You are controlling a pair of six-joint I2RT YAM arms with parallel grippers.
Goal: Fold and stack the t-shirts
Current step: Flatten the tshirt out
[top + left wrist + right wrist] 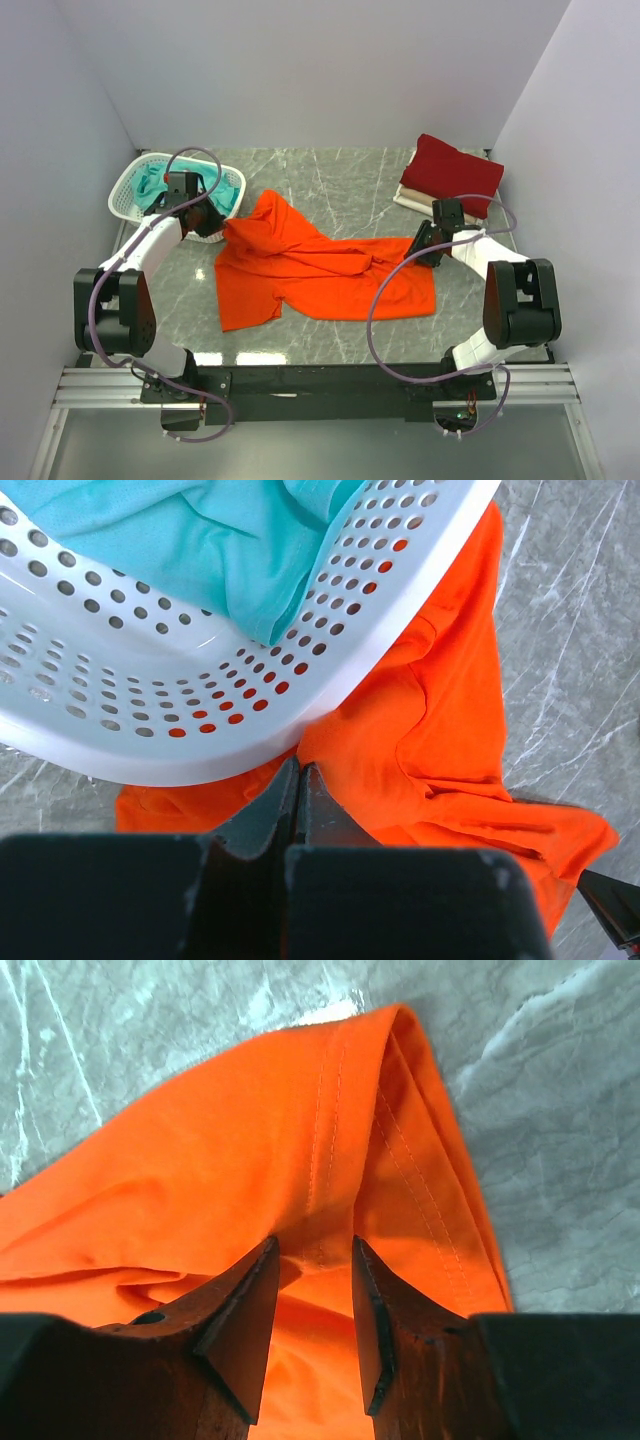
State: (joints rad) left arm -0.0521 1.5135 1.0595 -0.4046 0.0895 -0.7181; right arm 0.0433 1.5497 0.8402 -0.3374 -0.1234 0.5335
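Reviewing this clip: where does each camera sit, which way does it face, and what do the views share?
Top external: high behind the arm bases, looking down on the table; both arms show, left gripper and right gripper included.
Left wrist: on the left arm, looking down past its shut fingers at the basket holding the teal t-shirt.
Right wrist: on the right arm, looking down between its open fingers at a hem.
Shared: all three show the orange t-shirt.

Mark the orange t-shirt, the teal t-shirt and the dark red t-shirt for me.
orange t-shirt (pixel 330 275), top view, middle of its spread body.
teal t-shirt (pixel 180 530), left wrist view, cloth bunched inside the basket (pixel 100 715).
dark red t-shirt (pixel 455 172), top view, upper face of the folded shirt.
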